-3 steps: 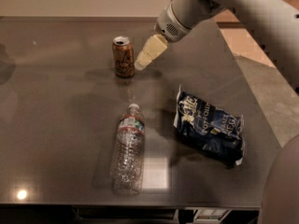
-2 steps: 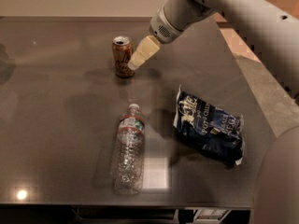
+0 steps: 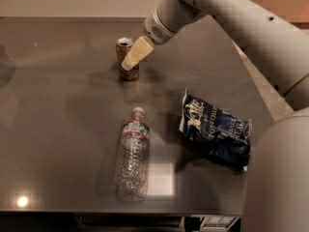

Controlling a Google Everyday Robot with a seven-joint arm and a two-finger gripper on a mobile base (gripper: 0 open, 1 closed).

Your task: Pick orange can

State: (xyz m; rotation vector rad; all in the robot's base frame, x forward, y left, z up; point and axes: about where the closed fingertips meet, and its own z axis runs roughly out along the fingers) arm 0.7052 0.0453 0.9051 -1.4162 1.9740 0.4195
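The orange can [image 3: 123, 49] stands upright on the dark table [image 3: 58, 110], toward the back and a little left of centre. It is orange-brown with a silver top. My gripper [image 3: 134, 55] reaches down from the upper right on the pale arm [image 3: 227, 8]. Its cream-coloured tip lies across the can's right front side and hides part of the can's body. The can rests on the table.
A clear plastic water bottle [image 3: 132, 153] lies on its side in front of the can. A dark blue chip bag [image 3: 215, 132] lies to the right of the bottle. The table's right edge [image 3: 263, 93] runs diagonally, with floor beyond. My own body fills the lower right corner.
My gripper has moved left and slightly down, from beside the can's right side to overlapping it. The can, bottle and bag have not moved.
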